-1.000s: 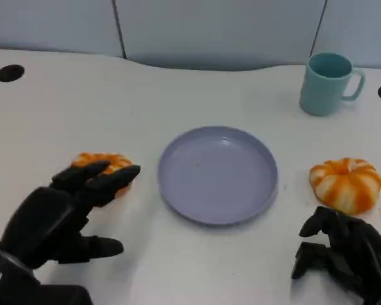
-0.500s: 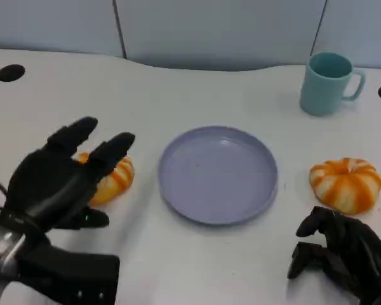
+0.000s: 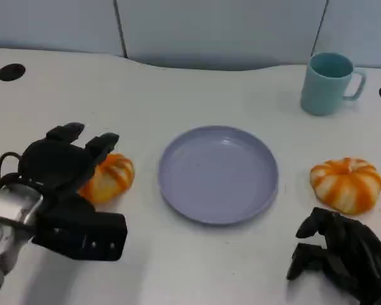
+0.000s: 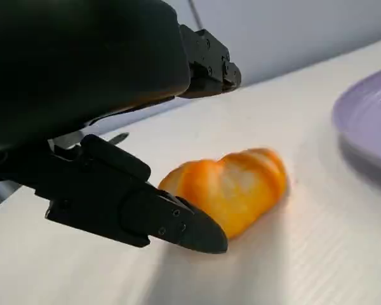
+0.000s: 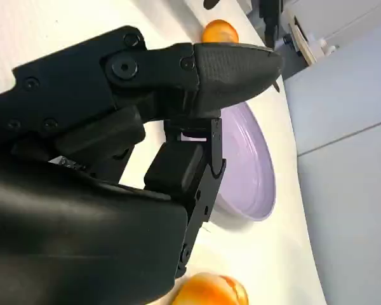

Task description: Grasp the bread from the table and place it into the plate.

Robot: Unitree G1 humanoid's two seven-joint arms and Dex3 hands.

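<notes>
The left hand hangs over the bread at the table's left side, fingers spread above the loaf and not yet closed on it; in the left wrist view one black finger lies low beside the orange crust and I cannot tell whether it touches. The bread lies on the table just left of the plate, apart from its rim. It looks light and soft, an oblong glossy loaf with pale stripes, likely to give under pressure, so a gentle wrap across its short width from above seems best; the shiny crust may slip. The plate is round, smooth, lavender, with a shallow raised lip. Behind it to the right stands a teal mug. A striped ring-shaped bun lies right of the plate. The right hand rests near it, fingers curled in, holding nothing.
</notes>
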